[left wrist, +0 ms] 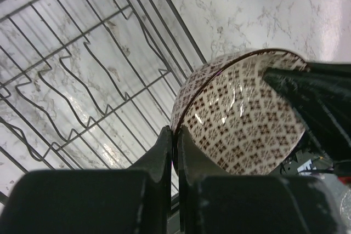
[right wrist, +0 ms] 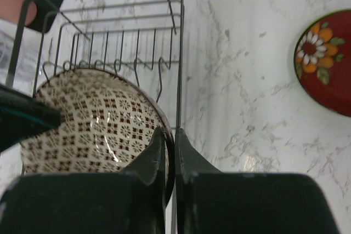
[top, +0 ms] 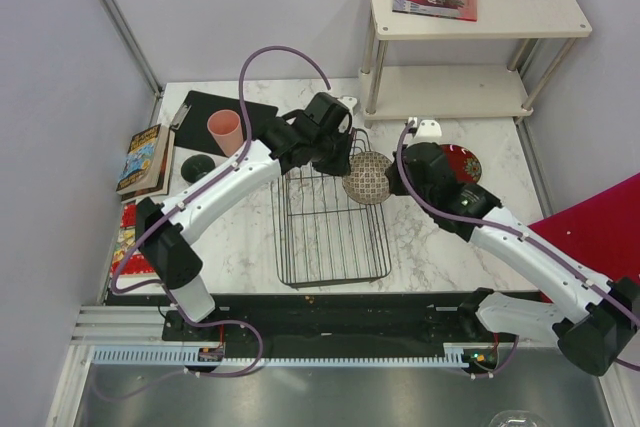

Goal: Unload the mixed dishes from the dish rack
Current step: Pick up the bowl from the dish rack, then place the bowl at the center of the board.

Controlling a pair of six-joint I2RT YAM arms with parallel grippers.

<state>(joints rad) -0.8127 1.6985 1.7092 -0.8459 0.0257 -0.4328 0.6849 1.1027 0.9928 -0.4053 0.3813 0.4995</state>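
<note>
A beige bowl (top: 367, 178) with a brown pattern is tilted on edge at the right side of the black wire dish rack (top: 330, 280). My left gripper (top: 349, 161) is shut on the bowl's left rim. In the left wrist view its jaws (left wrist: 175, 131) pinch the bowl's (left wrist: 241, 113) wall above the rack (left wrist: 82, 69). My right gripper (top: 392, 183) is shut on the opposite rim. In the right wrist view that gripper (right wrist: 170, 131) clamps the bowl's (right wrist: 93, 121) edge beside the rack's side wire (right wrist: 181, 53). A red flowered plate (top: 462, 162) (right wrist: 329, 61) lies on the marble to the right.
A pink cup (top: 225, 130) stands on a black mat (top: 250, 105) at the back left, with a dark round item (top: 198, 165) beside it. Books (top: 145, 159) lie at the left edge. A white two-tier shelf (top: 470, 87) stands at the back right.
</note>
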